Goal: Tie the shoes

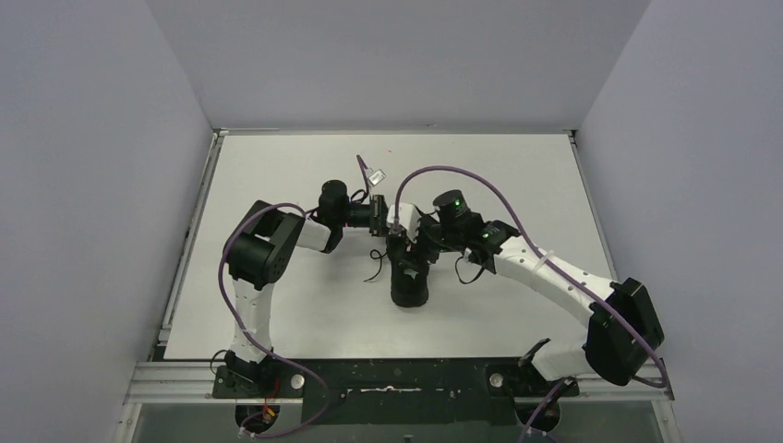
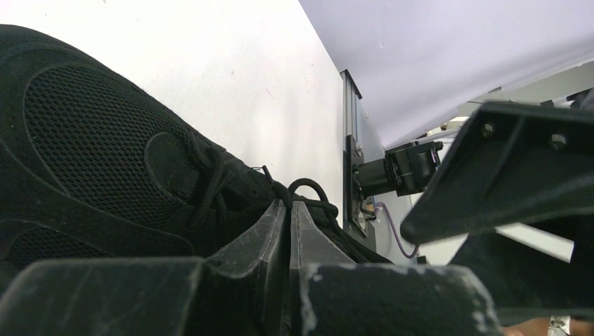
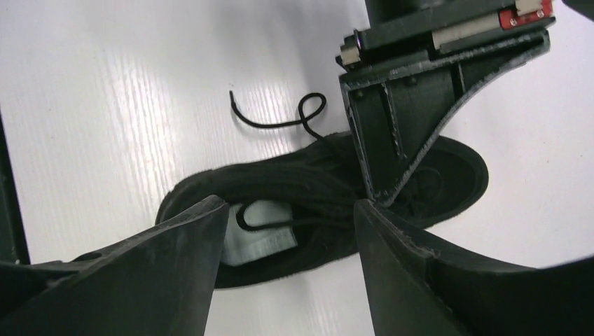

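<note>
Since the shoe (image 3: 280, 178) sitting mid-tabletop (image 3: 105, 105) looks light and floppy, I'd pinch its thin, slippery lace (image 3: 280, 124) near the loose end, while the left gripper (image 2: 288, 210) has jaws shut tight against the lacing and the right gripper (image 3: 288, 210) hangs overhead, jaws wide and empty.

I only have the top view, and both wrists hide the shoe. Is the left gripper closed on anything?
Observer: In the left wrist view the left gripper is shut, with a lace loop right at its tips. I cannot tell whether it pinches the lace.
Operator: And the right one?
Observer: The right gripper is open, with nothing between its fingers.
Operator: What is it over?
Observer: The opening of the shoe. The white patch inside shows between its fingers.
</note>
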Controlling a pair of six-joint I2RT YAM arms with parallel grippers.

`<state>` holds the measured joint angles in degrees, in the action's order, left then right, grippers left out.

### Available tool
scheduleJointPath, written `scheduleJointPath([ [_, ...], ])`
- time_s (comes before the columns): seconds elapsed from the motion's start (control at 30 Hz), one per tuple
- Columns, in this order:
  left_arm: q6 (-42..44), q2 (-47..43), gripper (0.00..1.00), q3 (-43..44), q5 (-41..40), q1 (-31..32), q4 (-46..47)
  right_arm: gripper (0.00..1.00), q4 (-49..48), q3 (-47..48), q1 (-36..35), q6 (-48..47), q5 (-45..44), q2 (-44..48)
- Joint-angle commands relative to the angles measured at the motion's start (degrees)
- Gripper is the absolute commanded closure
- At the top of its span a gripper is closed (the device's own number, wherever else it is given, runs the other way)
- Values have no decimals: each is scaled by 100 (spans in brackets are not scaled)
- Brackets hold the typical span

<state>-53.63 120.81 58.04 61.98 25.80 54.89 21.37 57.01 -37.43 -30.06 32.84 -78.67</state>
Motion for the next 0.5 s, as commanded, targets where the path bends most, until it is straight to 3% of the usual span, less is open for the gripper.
scheduleJointPath([
  [0.0, 20, -21, 100, 234, -19, -12, 355, 32, -1190, -301, -655, 720, -1367, 182],
  [0.23, 1, 7, 100, 278, 12, -14, 349, 30, -1188, -333, -1639, 581, -3719, -100],
  [0.47, 23, 0, 100, 261, 69, -29, 321, 42, -924, -249, -1706, 349, -4352, -248],
])
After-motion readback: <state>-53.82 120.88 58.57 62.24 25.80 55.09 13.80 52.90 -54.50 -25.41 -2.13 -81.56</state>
